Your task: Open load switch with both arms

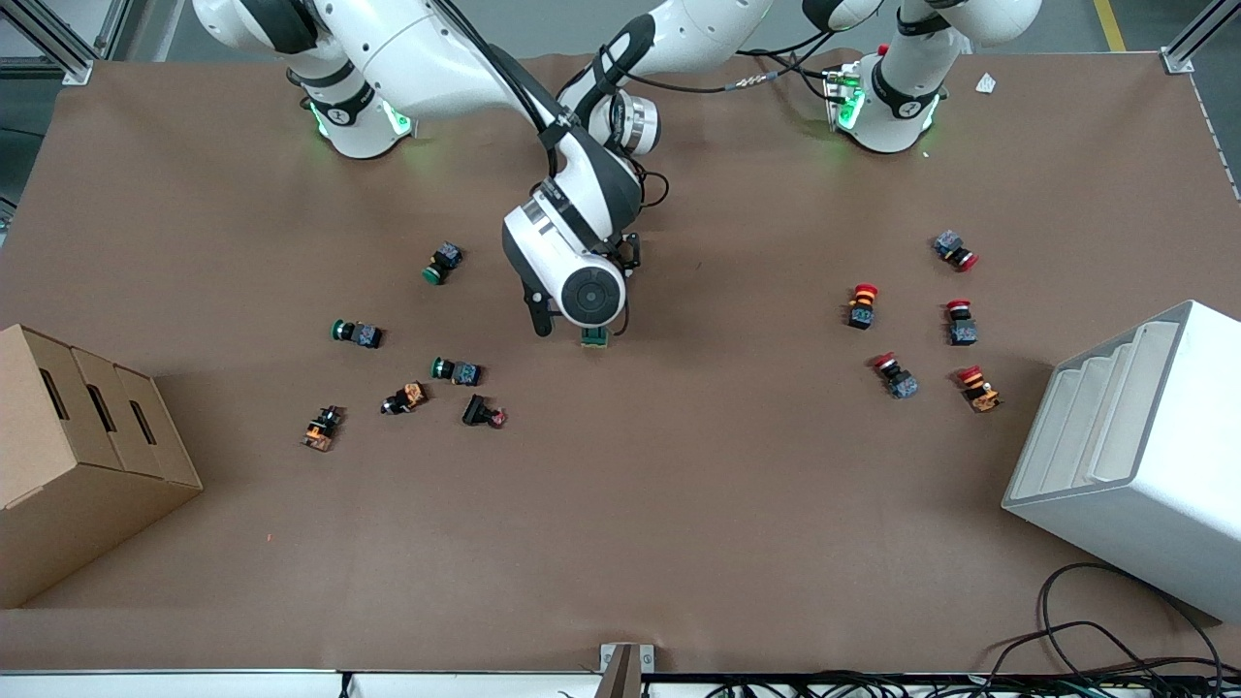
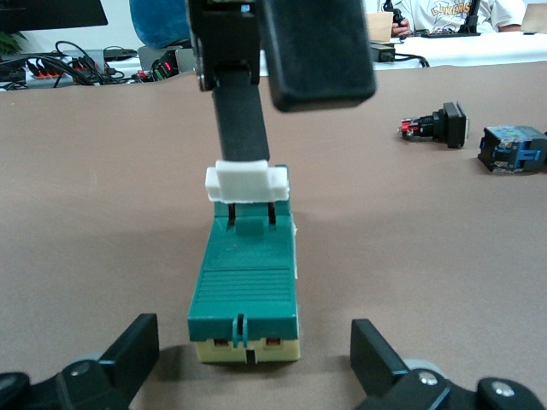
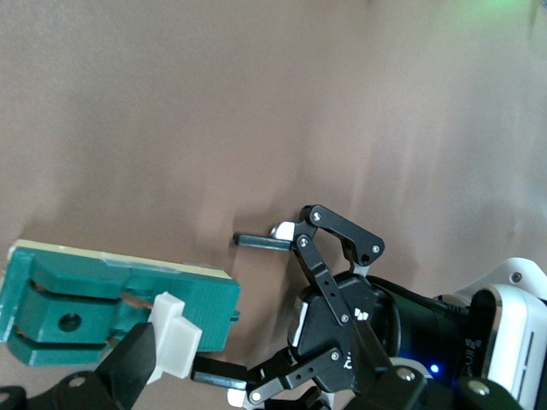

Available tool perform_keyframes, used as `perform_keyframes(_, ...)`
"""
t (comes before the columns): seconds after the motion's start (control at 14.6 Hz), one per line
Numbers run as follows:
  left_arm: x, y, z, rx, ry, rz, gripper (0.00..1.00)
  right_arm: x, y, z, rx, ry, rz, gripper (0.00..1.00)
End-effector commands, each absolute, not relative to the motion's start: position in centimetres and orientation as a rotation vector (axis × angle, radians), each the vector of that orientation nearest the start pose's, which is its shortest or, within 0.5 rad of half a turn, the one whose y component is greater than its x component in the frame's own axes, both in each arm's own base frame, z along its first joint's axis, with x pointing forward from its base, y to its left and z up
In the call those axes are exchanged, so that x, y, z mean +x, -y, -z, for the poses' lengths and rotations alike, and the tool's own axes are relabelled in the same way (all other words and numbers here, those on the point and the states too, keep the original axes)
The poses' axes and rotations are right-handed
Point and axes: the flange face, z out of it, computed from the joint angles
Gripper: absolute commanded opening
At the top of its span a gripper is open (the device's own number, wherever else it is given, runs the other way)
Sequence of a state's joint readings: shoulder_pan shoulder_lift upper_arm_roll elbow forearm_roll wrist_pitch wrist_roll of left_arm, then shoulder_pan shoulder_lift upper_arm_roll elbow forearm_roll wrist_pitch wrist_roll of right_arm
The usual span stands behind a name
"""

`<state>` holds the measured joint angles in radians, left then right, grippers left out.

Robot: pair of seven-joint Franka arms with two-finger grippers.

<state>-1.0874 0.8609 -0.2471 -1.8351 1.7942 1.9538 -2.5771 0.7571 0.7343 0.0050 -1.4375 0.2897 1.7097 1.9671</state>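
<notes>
The load switch (image 1: 594,336) lies mid-table, a dark green block (image 2: 244,282) on a cream base. Its white lever (image 2: 246,182) stands up at one end. My right gripper (image 1: 579,328) is over it, open. Both black fingers are clear of the white lever (image 3: 175,337). My left gripper (image 2: 252,346) is open at table height. Its fingers (image 2: 137,346) straddle the switch's other end (image 3: 120,290) without touching. In the front view the right arm's wrist hides the left gripper.
Green push buttons (image 1: 444,262) and orange-bodied ones (image 1: 405,397) lie toward the right arm's end. Red ones (image 1: 861,303) lie toward the left arm's end. A cardboard box (image 1: 78,456) and a white bin (image 1: 1134,456) sit at the table's ends. Cables (image 1: 1115,630) trail by the front edge.
</notes>
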Motion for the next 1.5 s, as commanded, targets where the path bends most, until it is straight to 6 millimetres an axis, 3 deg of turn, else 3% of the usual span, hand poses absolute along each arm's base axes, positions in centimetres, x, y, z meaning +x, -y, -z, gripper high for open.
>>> perform_keyframes(0.0,20.6,56.7,-5.4,-2.636,-0.143,1.714,1.00,45.4,-48.5,-23.0,-2.767,-2.122,-0.666,1.00)
perform_keyframes(0.68,20.6,56.8,-5.4,-2.631,-0.158,1.709,1.00,44.7,-48.8,-21.1,-2.790,-2.119,-0.644,1.00)
perform_keyframes(1.02,20.6,56.8,-5.4,-2.631,-0.158,1.709,1.00,44.8,-48.9,-21.2,-2.786,-2.112,-0.636,1.00)
perform_keyframes(1.23,20.6,56.8,-5.4,-2.631,-0.158,1.709,1.00,46.5,-47.8,-22.5,-2.803,-2.069,-0.599,1.00)
perform_keyframes(1.37,20.5,56.8,-5.3,-2.631,-0.159,1.707,1.00,49.4,-45.0,-23.5,-2.870,-1.937,-0.557,1.00)
perform_keyframes(1.43,20.4,56.8,-5.4,-2.632,-0.160,1.709,1.00,51.3,-43.0,-25.0,-2.892,-1.861,-0.534,1.00)
